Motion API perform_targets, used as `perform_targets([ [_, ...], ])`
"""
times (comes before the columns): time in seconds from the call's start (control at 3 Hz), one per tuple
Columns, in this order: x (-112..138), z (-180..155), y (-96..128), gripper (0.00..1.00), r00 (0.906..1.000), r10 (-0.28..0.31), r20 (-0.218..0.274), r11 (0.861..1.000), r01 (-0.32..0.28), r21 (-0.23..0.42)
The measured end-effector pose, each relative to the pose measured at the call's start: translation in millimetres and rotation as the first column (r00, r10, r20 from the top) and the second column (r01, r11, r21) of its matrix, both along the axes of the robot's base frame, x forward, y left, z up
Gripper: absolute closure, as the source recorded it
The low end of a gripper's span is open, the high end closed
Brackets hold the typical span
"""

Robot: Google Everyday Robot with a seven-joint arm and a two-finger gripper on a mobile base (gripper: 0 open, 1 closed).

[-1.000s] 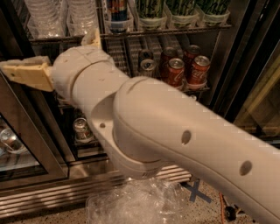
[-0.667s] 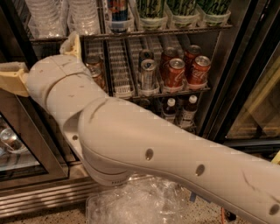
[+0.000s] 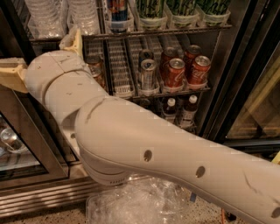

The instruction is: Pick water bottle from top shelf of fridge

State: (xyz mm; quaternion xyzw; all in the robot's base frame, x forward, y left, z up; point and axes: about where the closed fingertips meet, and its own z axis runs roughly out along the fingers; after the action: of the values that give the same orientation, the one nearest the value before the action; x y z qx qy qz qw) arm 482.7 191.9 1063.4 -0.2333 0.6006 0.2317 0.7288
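Clear ribbed water bottles (image 3: 43,17) stand at the left end of the top shelf (image 3: 166,29) of the fridge (image 3: 245,65). Only their lower bodies show; caps and labels are out of view. My gripper (image 3: 43,57) is at the left, just below those bottles and in front of the shelf edge. One beige finger (image 3: 12,72) points left and the other (image 3: 73,41) points up at the shelf rim. The fingers are spread apart and hold nothing. My thick white arm crosses the lower view.
Green-labelled cups (image 3: 181,8) and a blue can (image 3: 117,11) share the top shelf. Red cans (image 3: 175,72) and a silver can (image 3: 148,74) stand on the rack below, with small dark bottles (image 3: 168,109) lower still. Crumpled clear plastic (image 3: 140,203) lies on the floor. A glass door (image 3: 17,144) is at the left.
My arm and wrist have swung to the left, uncovering the cans on the second rack. The fingers stay spread, and the bottles have not moved.
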Motion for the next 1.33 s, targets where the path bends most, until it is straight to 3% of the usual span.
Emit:
perform_targets([
  [0.33, 4.6, -3.1, -0.7, 0.00, 0.9987, -0.050, -0.001, 0.998, 0.050, 0.024],
  [0.67, 13.6, -9.0, 4.4, 0.00, 0.9906, -0.134, 0.024, 0.989, 0.133, 0.062],
  [1.0, 33.9, -12.5, -10.9, 0.00, 0.9649, -0.259, 0.047, 0.963, 0.254, 0.091],
  [1.33, 54.7, -7.6, -32.6, 0.00, 0.9290, -0.360, 0.088, 0.933, 0.356, 0.055],
])
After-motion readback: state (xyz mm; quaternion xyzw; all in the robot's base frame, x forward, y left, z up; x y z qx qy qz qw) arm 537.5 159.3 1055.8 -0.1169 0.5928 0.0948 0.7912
